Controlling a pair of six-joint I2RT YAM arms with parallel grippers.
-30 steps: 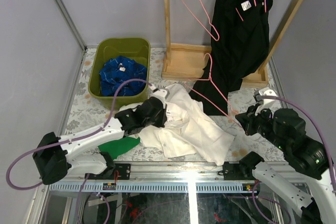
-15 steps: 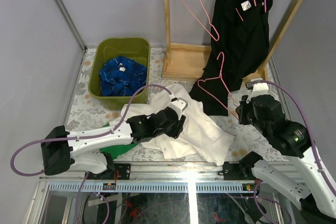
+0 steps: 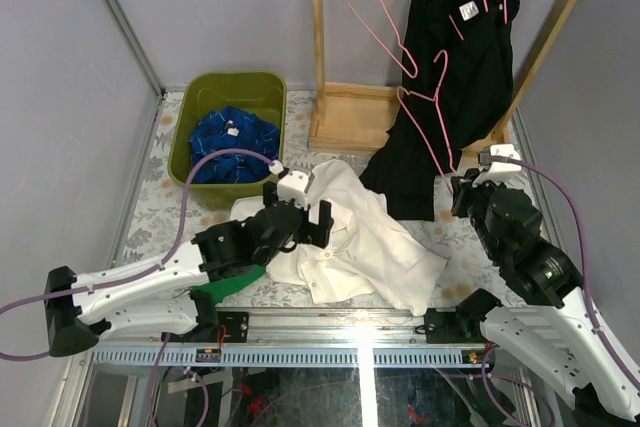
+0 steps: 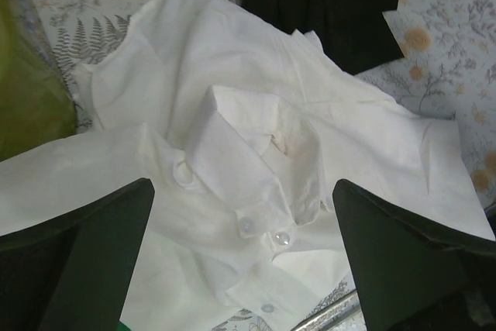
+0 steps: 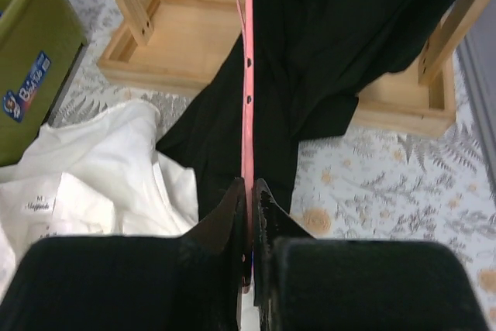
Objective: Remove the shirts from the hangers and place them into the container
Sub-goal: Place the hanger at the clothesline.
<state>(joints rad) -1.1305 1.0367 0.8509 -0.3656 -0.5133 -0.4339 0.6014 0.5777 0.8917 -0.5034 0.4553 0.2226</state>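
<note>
From above, the white shirt (image 3: 375,237) lies crumpled on the table, outside the basket (image 3: 185,147). The basket stands just behind and left of it, with the blue shirt (image 3: 232,142) inside. The left gripper (image 3: 300,215) hangs over the white shirt's left part, jaws wide apart and empty. Right of the white shirt, the right gripper (image 3: 464,189) is clamped on a bare pink hanger (image 3: 425,112). The black shirt (image 3: 450,67) hangs on the rack (image 3: 318,47) behind the white shirt.

In the left wrist view, the fingers (image 4: 93,246) stand spread to either side of the white shirt's collar and buttons, with the black shirt's hem beyond.

In the right wrist view, the jaws pinch the hanger's wire. The white shirt lies lower left, with the basket's corner beyond it.
</note>
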